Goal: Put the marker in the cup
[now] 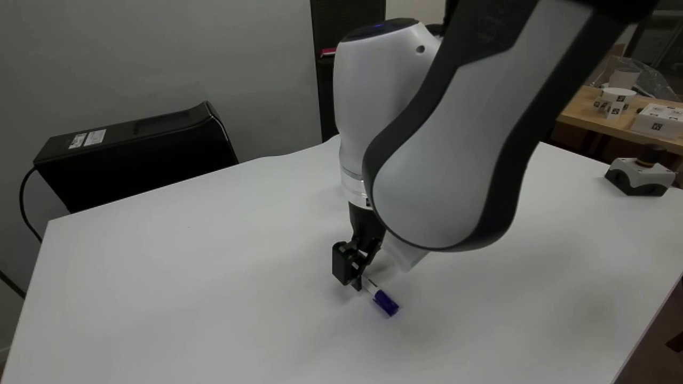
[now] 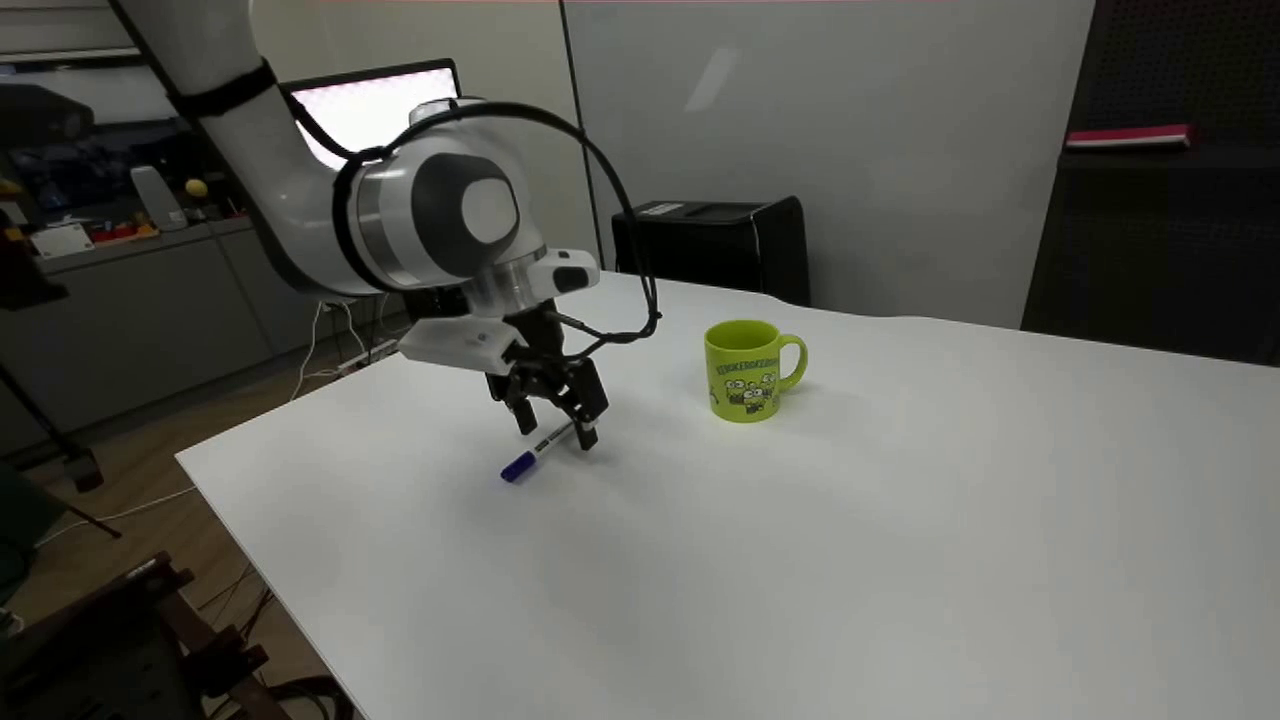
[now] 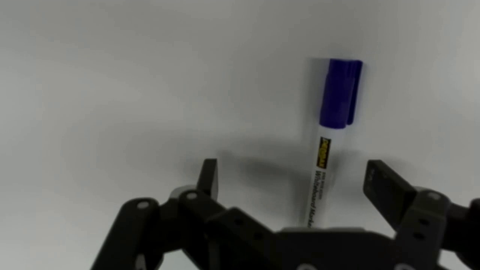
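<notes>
One big white desk carries the whole job. Reaching in over it is the arm, its tool aimed down, probably so it can straddle its target rather than nudge it away. Fingers are spread apart, gripping nothing. Next size down is the cup, upright, over toward the desk's back edge in an exterior view; rim up like that, it should be easy to drop into. Smallest is the marker, flat on the desk between the fingers, nearer the one at the right of the wrist view, looks like touching neither. Its cap points toward the desk's near-left edge in an exterior view, so I reckon squeezing here gets barrel, not cap.
</notes>
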